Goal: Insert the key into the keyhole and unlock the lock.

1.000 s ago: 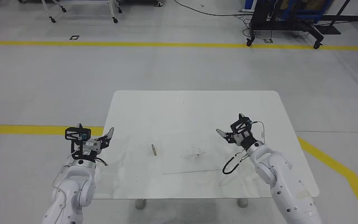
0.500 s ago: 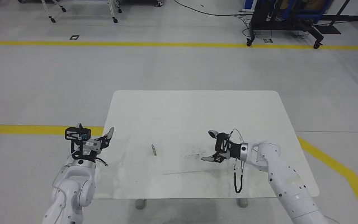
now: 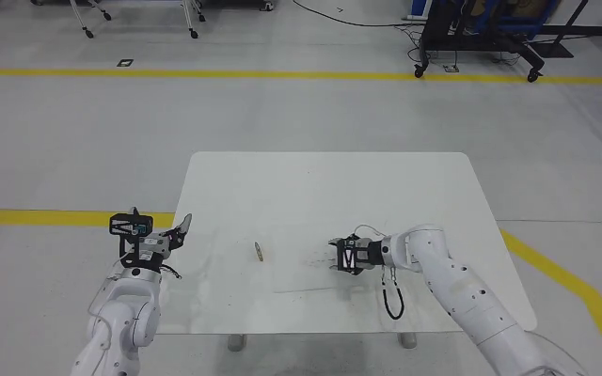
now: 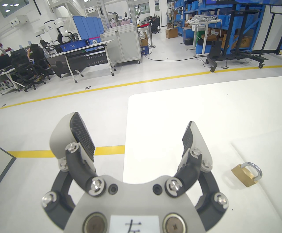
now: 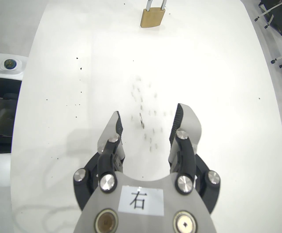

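Key lay on the surface between the open jaws of the right gripper, which had swung in from the right side within the last second and come down low around it, gripping nothing yet. Left gripper stayed wide open and empty at the surface's left edge. Lock sat untouched beyond the key, so a pickup looked imminent.

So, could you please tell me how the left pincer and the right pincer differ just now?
The left pincer sits at the edge of the table, partly over floor; the right pincer is well over the table. The left pincer brackets nothing, while the right pincer brackets the small key. Both are open, empty, and clear of the brass padlock.
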Action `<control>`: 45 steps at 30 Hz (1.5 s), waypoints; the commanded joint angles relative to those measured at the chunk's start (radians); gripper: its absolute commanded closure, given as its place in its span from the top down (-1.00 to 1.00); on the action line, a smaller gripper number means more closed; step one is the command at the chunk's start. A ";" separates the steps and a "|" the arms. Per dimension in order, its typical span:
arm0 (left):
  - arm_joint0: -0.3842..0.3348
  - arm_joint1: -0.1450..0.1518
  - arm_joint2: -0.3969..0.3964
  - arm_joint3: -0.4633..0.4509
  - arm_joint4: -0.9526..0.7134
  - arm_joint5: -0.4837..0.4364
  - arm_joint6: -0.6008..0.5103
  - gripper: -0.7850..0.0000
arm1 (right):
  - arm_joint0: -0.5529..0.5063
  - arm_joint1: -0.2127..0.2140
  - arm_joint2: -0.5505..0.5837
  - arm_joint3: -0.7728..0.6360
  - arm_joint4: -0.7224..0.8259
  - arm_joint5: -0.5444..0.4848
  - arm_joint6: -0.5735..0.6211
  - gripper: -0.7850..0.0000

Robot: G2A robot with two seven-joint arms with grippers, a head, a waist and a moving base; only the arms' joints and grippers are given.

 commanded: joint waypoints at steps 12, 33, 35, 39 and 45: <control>0.000 0.000 0.000 0.000 0.000 0.000 0.000 1.00 | 0.045 -0.004 -0.056 0.034 -0.005 0.002 0.012 -1.00; 0.000 0.000 0.000 0.000 0.000 0.000 0.000 1.00 | -0.038 0.045 0.042 -0.034 -0.001 0.040 -0.179 -1.00; 0.000 0.000 0.000 0.000 0.000 0.000 0.000 1.00 | -0.043 0.044 0.040 -0.041 0.014 0.043 -0.193 -1.00; 0.000 0.000 0.000 0.000 0.000 0.000 0.000 1.00 | -0.044 0.044 0.062 -0.006 0.161 0.005 -0.396 -1.00; 0.000 0.000 0.000 0.000 0.000 0.000 0.000 1.00 | 0.023 0.049 -0.029 0.178 0.314 -0.001 -0.698 -1.00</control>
